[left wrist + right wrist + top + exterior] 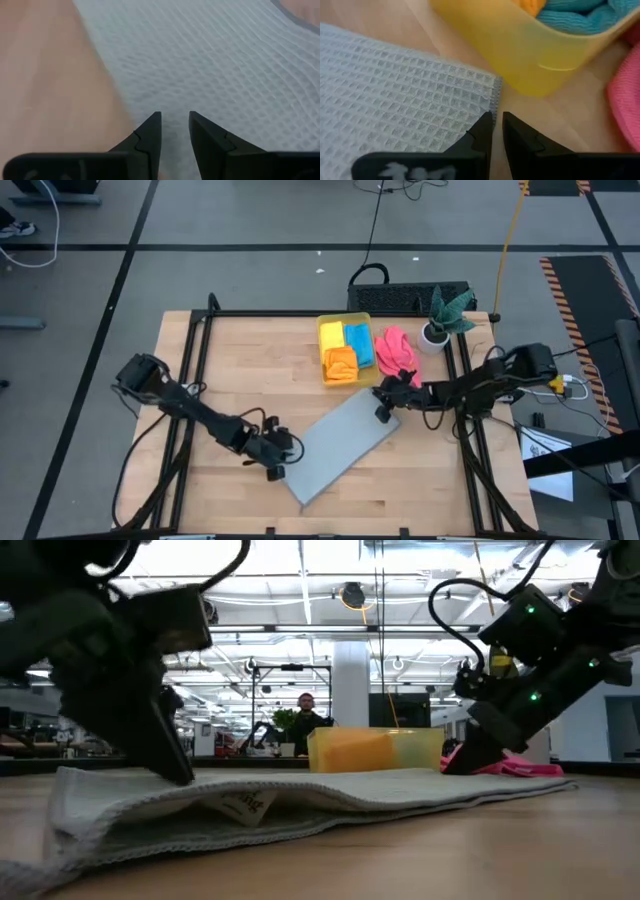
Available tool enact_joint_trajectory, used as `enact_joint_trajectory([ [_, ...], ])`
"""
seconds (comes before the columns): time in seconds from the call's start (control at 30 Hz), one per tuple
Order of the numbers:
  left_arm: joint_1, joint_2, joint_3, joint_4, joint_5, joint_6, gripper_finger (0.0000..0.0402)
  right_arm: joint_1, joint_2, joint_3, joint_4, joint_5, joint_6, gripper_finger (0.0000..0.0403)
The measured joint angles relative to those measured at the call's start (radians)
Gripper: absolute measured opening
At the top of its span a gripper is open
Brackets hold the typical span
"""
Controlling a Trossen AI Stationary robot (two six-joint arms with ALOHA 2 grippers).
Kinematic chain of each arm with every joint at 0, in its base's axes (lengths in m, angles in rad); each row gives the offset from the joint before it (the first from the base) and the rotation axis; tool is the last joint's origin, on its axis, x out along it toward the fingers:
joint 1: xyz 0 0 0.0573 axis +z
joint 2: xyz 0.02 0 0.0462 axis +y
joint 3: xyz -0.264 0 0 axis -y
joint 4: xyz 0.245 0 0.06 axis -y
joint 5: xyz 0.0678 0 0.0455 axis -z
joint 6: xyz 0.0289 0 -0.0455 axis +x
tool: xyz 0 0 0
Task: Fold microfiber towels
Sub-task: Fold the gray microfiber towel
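- Progress: the light grey towel [345, 442] lies mid-table, folded once into a long strip (two layers show at its near edge in the low view). Further folds are judged outstanding.
- Other towels: the yellow towel [331, 336], orange towel [341, 364] and blue towel [360, 346] sit in the yellow bin [345, 317] at 12 o'clock of the grey strip; the pink towel [396, 352] lies loose at the bin's 3 o'clock. All but the pink one look folded flat.
- Left gripper [277, 471]: at the strip's 8 o'clock end, jaws slightly apart over the cloth, nothing visibly pinched.
- Right gripper [382, 412]: at the 2 o'clock corner, jaws nearly closed; whether the hem is caught I cannot tell.
- View differences: the right wrist view alone shows the towel's stitched corner [495, 92] just beside the bin wall; the low view alone shows a label [240, 805] between the layers, and a person far behind; only the high and low views show a plant [443, 315].
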Motion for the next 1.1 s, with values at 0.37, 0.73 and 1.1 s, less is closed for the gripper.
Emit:
enact_joint_trajectory([
  [0.37,-0.067,0.057,0.003,0.017,-0.039,-0.137,0.0101,0.028,-0.223,-0.002,-0.063,-0.032,-0.031,0.0008],
  [0.73,-0.018,-0.021,0.001,0.027,-0.082,-0.061,0.0101,0.200,-0.088,-0.001,0.079,-0.134,0.042,0.0001],
  [1.1,-0.083,0.022,0.005,-0.062,0.047,-0.228,0.0101,0.171,0.189,0.121,0.138,-0.125,0.064,0.0000],
])
